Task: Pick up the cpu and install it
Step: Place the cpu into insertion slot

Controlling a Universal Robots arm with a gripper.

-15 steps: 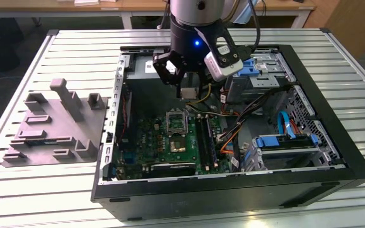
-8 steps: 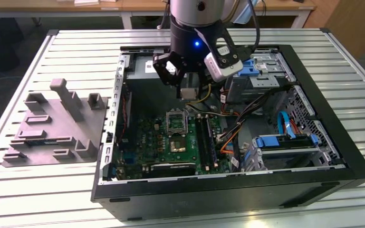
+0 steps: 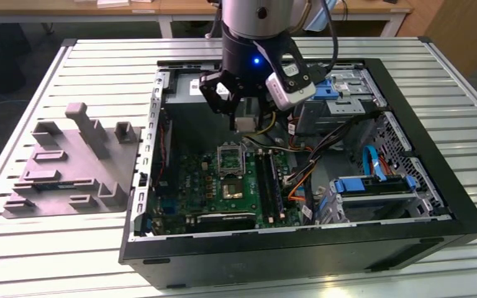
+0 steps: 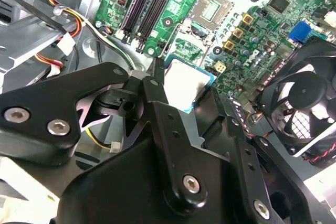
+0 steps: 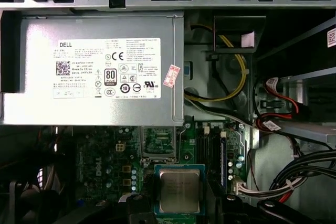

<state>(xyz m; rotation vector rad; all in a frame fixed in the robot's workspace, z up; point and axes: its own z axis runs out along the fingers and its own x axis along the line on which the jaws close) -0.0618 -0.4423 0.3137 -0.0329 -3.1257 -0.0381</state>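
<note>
Currently held: the cpu (image 4: 185, 80), pale metal top with a green edge, gripped at two opposite sides
Pincer: the pincer (image 4: 186, 92) is closed in on the chip, with one black finger (image 4: 157, 80) against one edge and its partner against the opposite edge; nothing else is in its grasp
Arm: in the exterior view it reaches down into the open computer case (image 3: 437, 211), which lies on its side on the slatted bench (image 3: 56, 261)
Cpu position: in the air above the green motherboard (image 3: 213, 186), not touching it and roughly level with it
Socket: the dark metal-framed socket (image 4: 211, 8) sits on the board near the chip but apart from it
Power supply: a grey box with a white label (image 5: 94, 66), along the board's edge inside the case
Fan: a black case fan (image 4: 307, 103) close by the board
Holder: a grey moulded holder with upright posts (image 3: 72, 167) rests on the bench just beside the case, at the exterior view's left
</note>
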